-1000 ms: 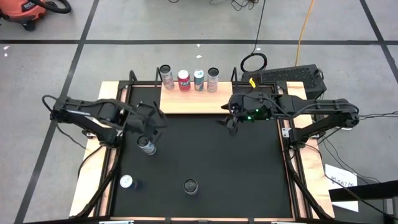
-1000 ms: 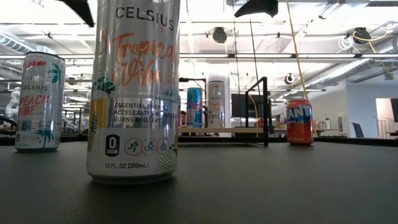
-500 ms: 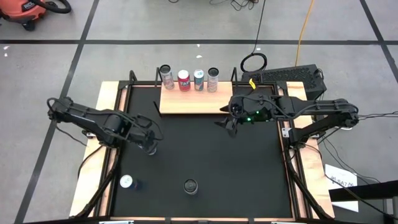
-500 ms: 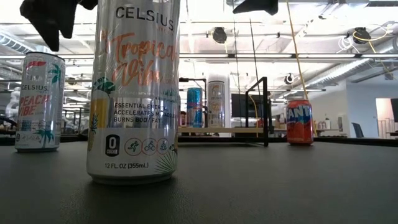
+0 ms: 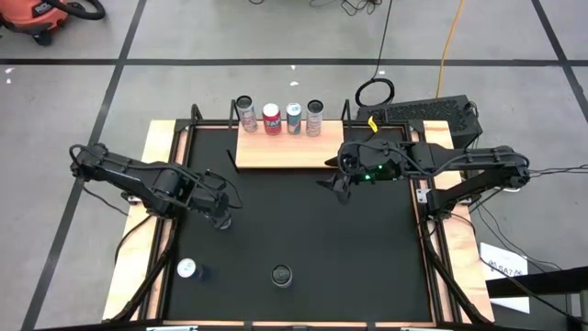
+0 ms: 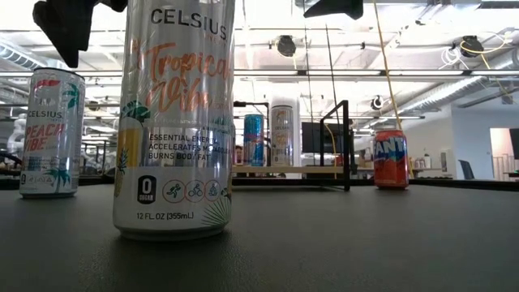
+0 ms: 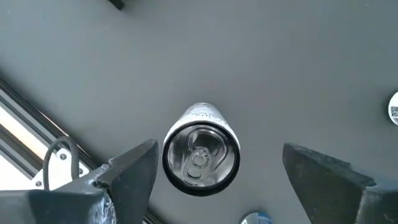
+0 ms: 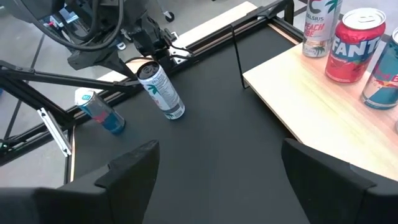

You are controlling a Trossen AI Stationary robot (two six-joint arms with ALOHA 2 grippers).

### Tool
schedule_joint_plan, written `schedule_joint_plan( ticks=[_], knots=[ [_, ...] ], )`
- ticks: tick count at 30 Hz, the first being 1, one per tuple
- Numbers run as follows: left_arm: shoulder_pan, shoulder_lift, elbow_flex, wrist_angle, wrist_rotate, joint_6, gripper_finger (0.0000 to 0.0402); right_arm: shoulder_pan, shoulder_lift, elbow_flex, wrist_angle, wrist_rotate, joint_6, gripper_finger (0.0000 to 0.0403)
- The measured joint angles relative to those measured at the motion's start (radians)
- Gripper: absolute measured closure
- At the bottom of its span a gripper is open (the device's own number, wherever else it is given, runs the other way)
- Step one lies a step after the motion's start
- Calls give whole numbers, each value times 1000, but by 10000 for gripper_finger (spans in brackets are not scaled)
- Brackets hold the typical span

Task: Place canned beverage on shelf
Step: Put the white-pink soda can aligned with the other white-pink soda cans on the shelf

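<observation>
Left pincer (image 7: 211, 165) hangs spread wide straight over an upright can (image 7: 201, 155) at centre-left of the high view, touching nothing. Right pincer (image 8: 214, 168), also wide and empty, waits beside the shelf (image 5: 285, 152), where four cans (image 5: 280, 117) stand.

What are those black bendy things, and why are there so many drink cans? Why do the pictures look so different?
The black bendy things are two robot arms at a table. Each ends in a pincer, like two fingers. One camera looks down from above, one sits low on the table, and one rides on each wrist.

The left pincer is open and hovers right above a standing can, with nothing held. The right pincer is open too and waits beside the wooden shelf.

Four cans stand in a row on the shelf. On the black mat are a blue can and another can. The low camera sits close to that one, so it looks giant.
</observation>
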Motion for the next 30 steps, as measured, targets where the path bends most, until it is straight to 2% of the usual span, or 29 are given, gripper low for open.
schedule_joint_plan(
  ticks=[14,21,30],
  knots=[
    [-6,-4,-8,2,8,26,61,0,0,0,-9,0,0,78],
    [-4,-13,-110,6,45,-1,61,6,0,0,-25,0,-2,78],
    [5,-12,-225,173,113,46,61,13,0,0,-31,0,-4,78]
  ],
)
